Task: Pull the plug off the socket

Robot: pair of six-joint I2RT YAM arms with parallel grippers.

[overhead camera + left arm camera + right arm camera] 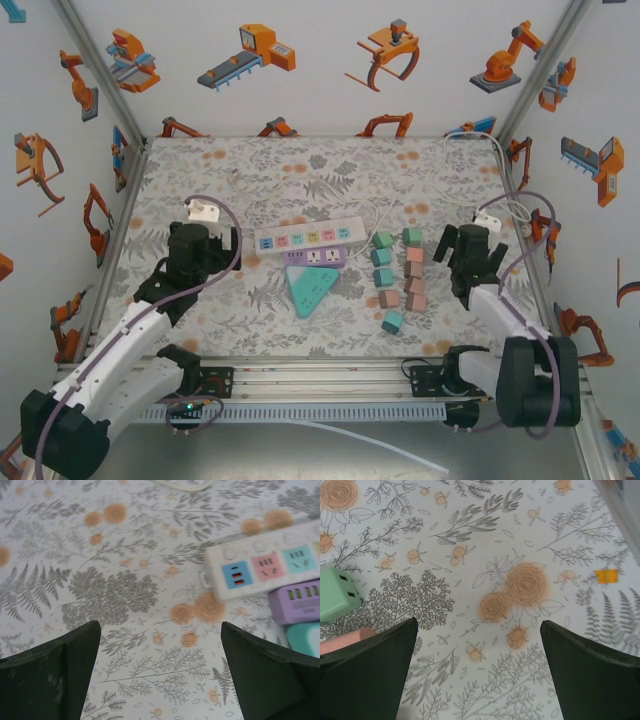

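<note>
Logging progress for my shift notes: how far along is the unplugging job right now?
Done, apparently: green and pink plugs lie in rows apart from the white power strip, whose sockets look free. In hand: nothing; left gripper and right gripper both hang open. Left: likely nothing, though the purple strip is too small to check.

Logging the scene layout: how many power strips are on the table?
3, clustered mid-table: a long white strip, a purple strip just nearer the arms, and a teal triangular strip nearest them. None appears hidden.
</note>
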